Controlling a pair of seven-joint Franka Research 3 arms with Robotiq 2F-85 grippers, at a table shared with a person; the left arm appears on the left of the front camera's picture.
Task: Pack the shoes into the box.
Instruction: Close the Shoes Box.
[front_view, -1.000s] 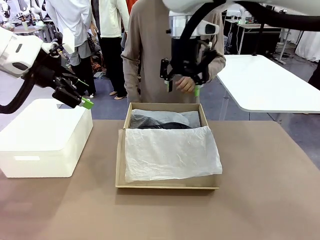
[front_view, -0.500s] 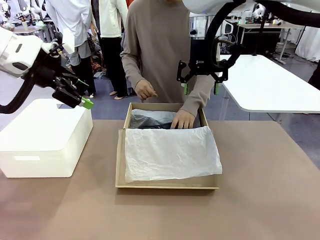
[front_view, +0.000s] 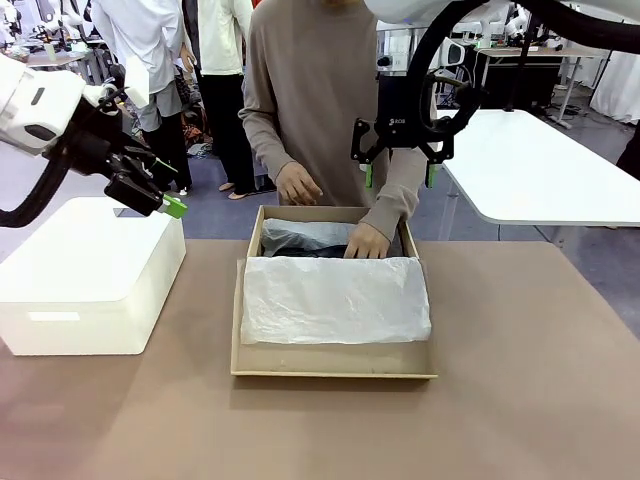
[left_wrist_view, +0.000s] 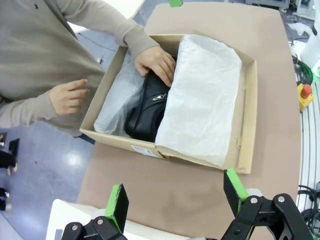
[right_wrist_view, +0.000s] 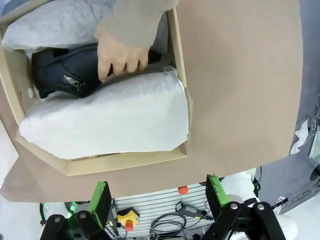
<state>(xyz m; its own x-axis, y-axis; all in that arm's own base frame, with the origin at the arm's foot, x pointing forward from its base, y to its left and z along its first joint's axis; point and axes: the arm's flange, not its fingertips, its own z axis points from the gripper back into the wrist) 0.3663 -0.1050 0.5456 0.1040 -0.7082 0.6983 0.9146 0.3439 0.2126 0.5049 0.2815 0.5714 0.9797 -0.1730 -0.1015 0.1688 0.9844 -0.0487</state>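
Black shoes (left_wrist_view: 147, 107) in the box (left_wrist_view: 247, 125), well apart from the empty, wide-open left gripper (left_wrist_view: 174, 192) and right gripper (front_view: 400, 177).

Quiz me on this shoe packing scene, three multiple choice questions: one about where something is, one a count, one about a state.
1. Where is the black shoe? A in the cardboard box; B on the floor; C on a chair.
2. How many of the person's hands touch it? A none; B one; C two.
3. The robot's left hand is: A open and empty; B shut on the shoe; C shut on a cloth.
Answers: 1 A, it lies amid the tissue inside the box. 2 B, one rests on it, the other hangs clear. 3 A, its jaws stand apart with nothing between.
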